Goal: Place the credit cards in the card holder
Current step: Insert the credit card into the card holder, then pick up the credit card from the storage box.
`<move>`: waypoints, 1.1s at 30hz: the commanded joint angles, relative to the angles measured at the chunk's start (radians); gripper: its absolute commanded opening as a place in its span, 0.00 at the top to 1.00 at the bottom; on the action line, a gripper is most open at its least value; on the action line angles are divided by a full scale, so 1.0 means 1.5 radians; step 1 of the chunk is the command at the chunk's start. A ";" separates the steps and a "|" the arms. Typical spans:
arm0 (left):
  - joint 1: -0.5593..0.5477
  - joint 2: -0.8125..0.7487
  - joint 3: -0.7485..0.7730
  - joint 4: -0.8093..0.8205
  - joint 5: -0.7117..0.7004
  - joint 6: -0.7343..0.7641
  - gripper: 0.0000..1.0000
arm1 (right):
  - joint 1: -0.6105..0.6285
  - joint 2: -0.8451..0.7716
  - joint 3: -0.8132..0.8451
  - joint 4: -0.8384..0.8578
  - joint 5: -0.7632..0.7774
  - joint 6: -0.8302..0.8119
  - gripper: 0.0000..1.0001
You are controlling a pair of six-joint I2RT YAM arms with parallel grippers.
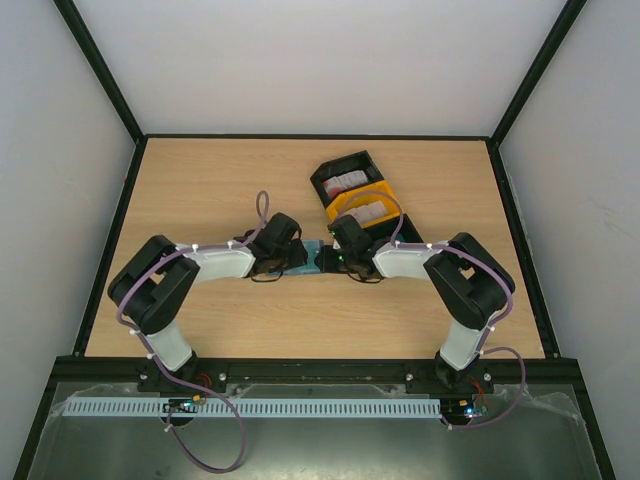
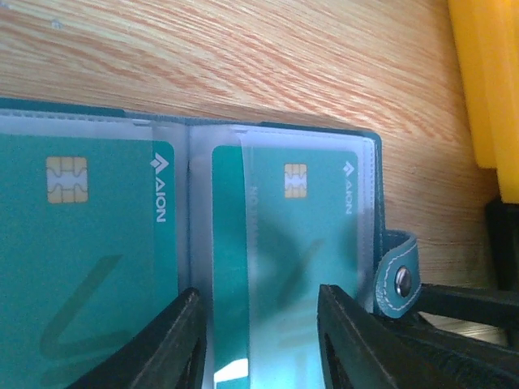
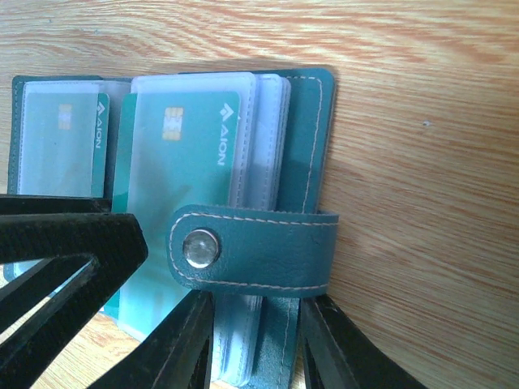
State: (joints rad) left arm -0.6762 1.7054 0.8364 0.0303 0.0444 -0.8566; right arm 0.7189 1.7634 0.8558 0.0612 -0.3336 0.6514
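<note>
The teal card holder [image 1: 312, 256] lies open on the table between both grippers, its clear pockets facing up. One teal credit card [image 2: 89, 243] sits in the left pocket. A second teal card [image 2: 284, 243] is partly inside the right pocket [image 3: 182, 154]. My left gripper [image 2: 259, 296] hovers open over that second card, its fingers [image 2: 182, 340] spread above it. My right gripper [image 3: 258, 304] is shut on the holder's right cover [image 3: 308, 138] and its stack of sleeves, just below the snap strap [image 3: 251, 251]. More credit cards [image 1: 348, 183] lie in the bins behind.
A black bin [image 1: 330, 168] with red-and-white cards and a yellow bin [image 1: 345, 207] with pale cards [image 1: 368, 212] stand just behind the right gripper [image 1: 335, 262]. The yellow bin's wall [image 2: 486, 81] is close to the holder's right side. Bare wood lies to the left and front.
</note>
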 commanded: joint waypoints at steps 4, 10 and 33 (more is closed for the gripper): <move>-0.007 0.012 0.003 0.014 0.033 0.022 0.68 | -0.001 0.022 0.006 -0.028 0.010 -0.005 0.69; -0.013 0.024 0.019 0.004 0.052 0.037 0.68 | -0.001 0.016 0.013 -0.041 0.014 -0.007 0.69; 0.116 -0.340 -0.062 -0.180 0.007 0.132 0.28 | -0.103 -0.103 0.264 -0.250 0.244 -0.111 0.36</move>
State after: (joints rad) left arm -0.5625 1.2991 0.7906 -0.1566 0.0193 -0.7124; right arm 0.6056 1.5402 1.1553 -0.2211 -0.0463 0.5301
